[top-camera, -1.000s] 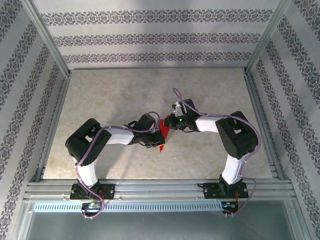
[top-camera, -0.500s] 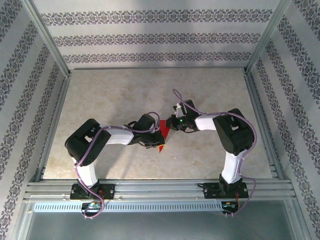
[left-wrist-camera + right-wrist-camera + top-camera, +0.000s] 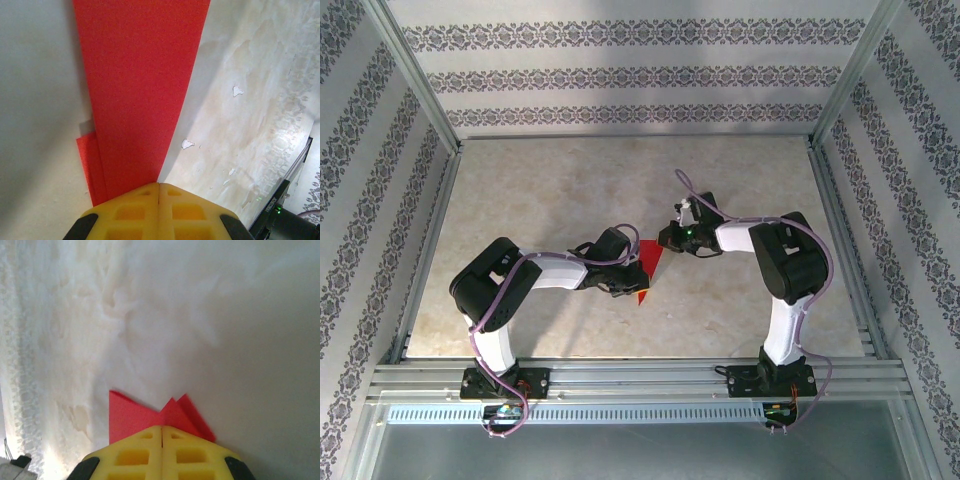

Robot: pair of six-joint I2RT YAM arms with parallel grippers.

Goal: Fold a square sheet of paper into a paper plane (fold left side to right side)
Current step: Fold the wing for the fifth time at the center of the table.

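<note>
The red sheet of paper [image 3: 647, 266] lies folded into a narrow pointed shape at the table's middle, between the two arms. My left gripper [image 3: 631, 279] is shut, its tips at the paper's near end. In the left wrist view the layered red paper [image 3: 140, 90] runs away from the shut yellow fingertips [image 3: 159, 184], mostly under the left finger. My right gripper [image 3: 666, 239] is shut at the paper's far end. Past its tips [image 3: 162, 427], in the right wrist view, pointed red paper corners [image 3: 131, 416] stick out. Both pairs of jaws seem to be pinching the thin paper.
The beige marbled table [image 3: 550, 190] is ringed by aluminium rails [image 3: 840, 250] and patterned walls. Small white flecks [image 3: 237, 91] mark the surface right of the paper. A black part of the right arm [image 3: 285, 220] shows at the left wrist view's lower right.
The right gripper has drawn back up and to the right, uncovering more of the paper's far tip. The left arm and the paper's near end have stayed put.
</note>
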